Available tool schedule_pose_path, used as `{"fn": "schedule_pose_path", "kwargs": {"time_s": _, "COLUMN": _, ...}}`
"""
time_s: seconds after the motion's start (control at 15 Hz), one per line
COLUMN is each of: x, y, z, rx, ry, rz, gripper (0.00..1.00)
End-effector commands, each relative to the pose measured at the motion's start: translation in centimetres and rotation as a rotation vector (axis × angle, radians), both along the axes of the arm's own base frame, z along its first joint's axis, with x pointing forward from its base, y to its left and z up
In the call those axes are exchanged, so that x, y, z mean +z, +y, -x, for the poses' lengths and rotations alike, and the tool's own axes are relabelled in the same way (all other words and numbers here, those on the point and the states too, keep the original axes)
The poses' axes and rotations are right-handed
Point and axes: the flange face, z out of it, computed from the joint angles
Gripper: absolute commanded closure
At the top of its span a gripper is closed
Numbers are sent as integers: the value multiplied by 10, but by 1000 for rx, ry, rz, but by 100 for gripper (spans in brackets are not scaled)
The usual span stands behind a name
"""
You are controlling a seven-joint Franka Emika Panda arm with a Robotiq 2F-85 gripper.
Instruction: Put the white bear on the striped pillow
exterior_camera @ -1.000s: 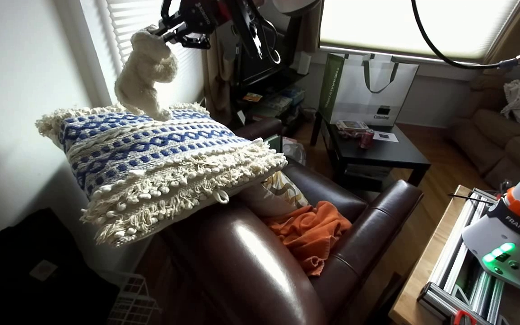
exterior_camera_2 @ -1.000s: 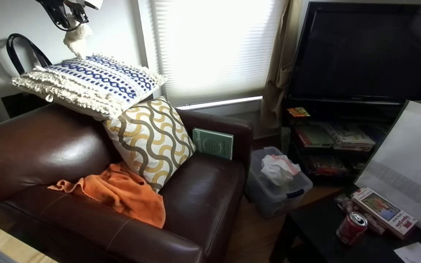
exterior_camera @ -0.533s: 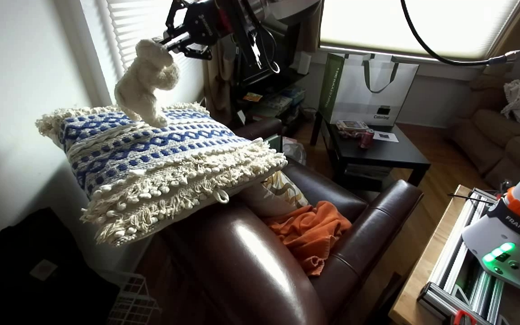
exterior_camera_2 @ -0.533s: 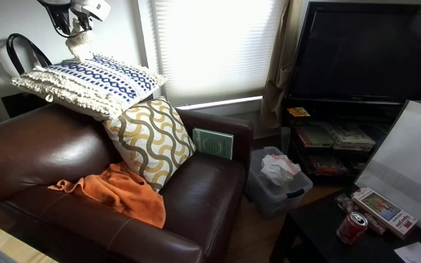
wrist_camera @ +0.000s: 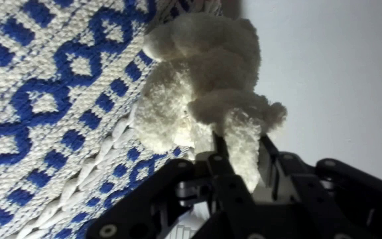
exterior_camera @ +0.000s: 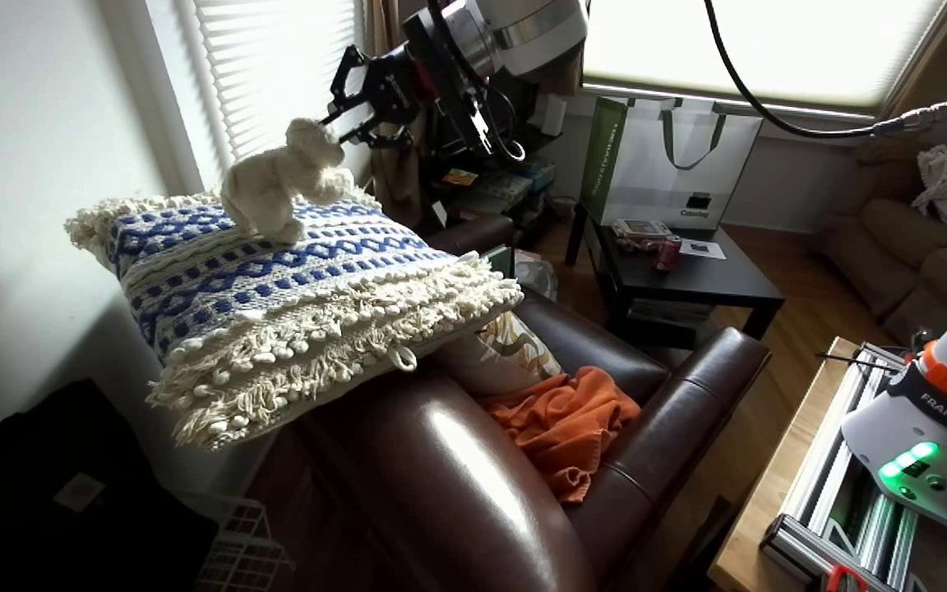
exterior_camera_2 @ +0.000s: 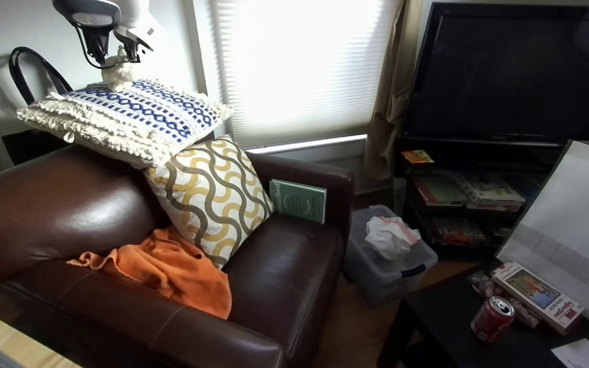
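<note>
My claw (wrist_camera: 243,143): 2 fingers (wrist_camera: 220,146) pinching the head of the white bear (exterior_camera: 264,185) | Bear: lower end against the striped pillow (exterior_camera: 301,284), body tilted toward my claw | Pillow: lying over the back of the brown armchair (exterior_camera: 441,460) | Armchair, in both exterior views: orange cloth (exterior_camera_2: 172,271) | Below pillow, in an exterior view: patterned cushion (exterior_camera_2: 212,199)

I read “FRANKA EM” on my base (exterior_camera: 946,464), “Catering” on the bag (exterior_camera: 671,187); lettering on the green book (exterior_camera_2: 297,201) blurs.
</note>
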Motion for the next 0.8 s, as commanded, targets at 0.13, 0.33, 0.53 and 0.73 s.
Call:
{"fn": "schedule_pose_path", "kwargs": {"time_s": 0.13, "x": -23, "y": -17, "z": 12, "rx": -41, "ry": 70, "rz": 155, "gripper": 27}}
{"fn": "schedule_pose_path", "kwargs": {"time_s": 0.33, "x": -22, "y": -25, "z": 18, "rx": -44, "ry": 91, "rz": 281, "gripper": 4}}
{"fn": "schedule_pose_path", "kwargs": {"time_s": 0.53, "x": 10, "y": -30, "z": 37, "rx": -20, "ry": 41, "rz": 451, "gripper": 0}}
{"fn": "schedule_pose_path", "kwargs": {"time_s": 0.73, "x": 65, "y": -4, "z": 68, "rx": 124, "ry": -95, "rz": 574, "gripper": 0}}
